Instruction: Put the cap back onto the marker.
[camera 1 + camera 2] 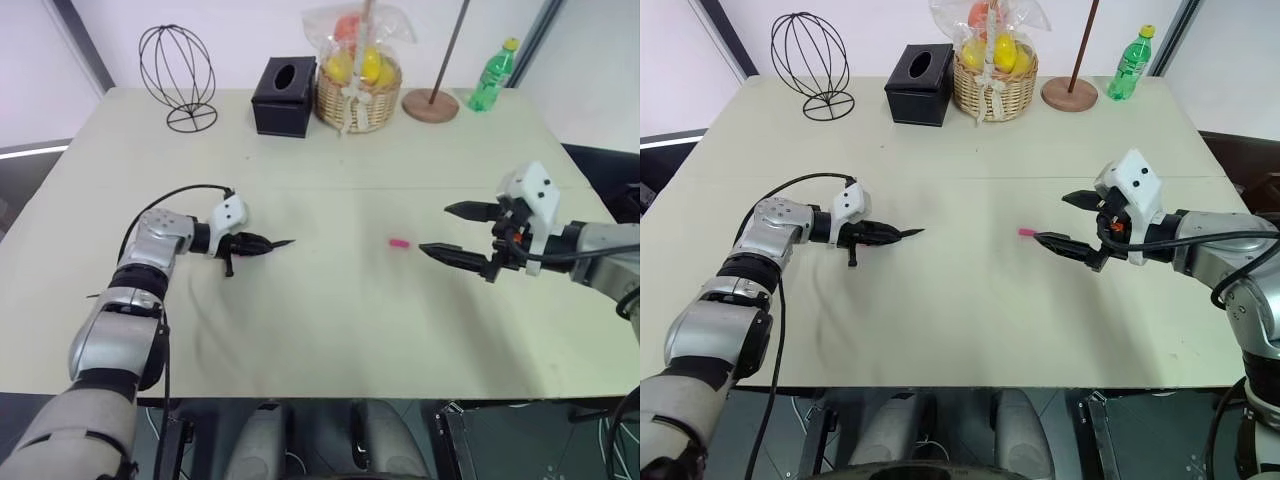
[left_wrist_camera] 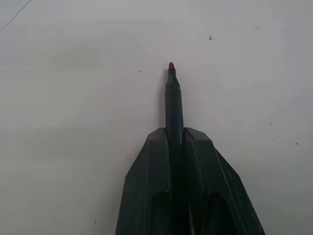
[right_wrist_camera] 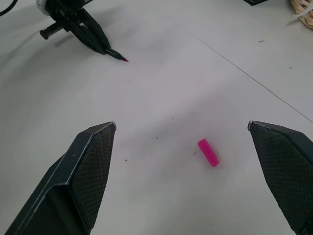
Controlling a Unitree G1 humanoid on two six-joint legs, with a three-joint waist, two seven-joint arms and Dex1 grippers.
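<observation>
My left gripper [image 1: 262, 243] clenched the slim dark marker [image 2: 173, 105], red tip bare, well left of the small pink cap [image 1: 399, 242] lying on the beige table [image 1: 330, 330]. My right gripper [image 1: 435, 228] gaped well above the table.

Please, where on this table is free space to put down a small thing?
Bare: the near strip of the table, in front of the left fingers and right fingers, and the band between them and the far row. Crowded: the far edge, with wire frame, box, basket, stand and bottle. The cap lies between the marker and the right fingers.
</observation>
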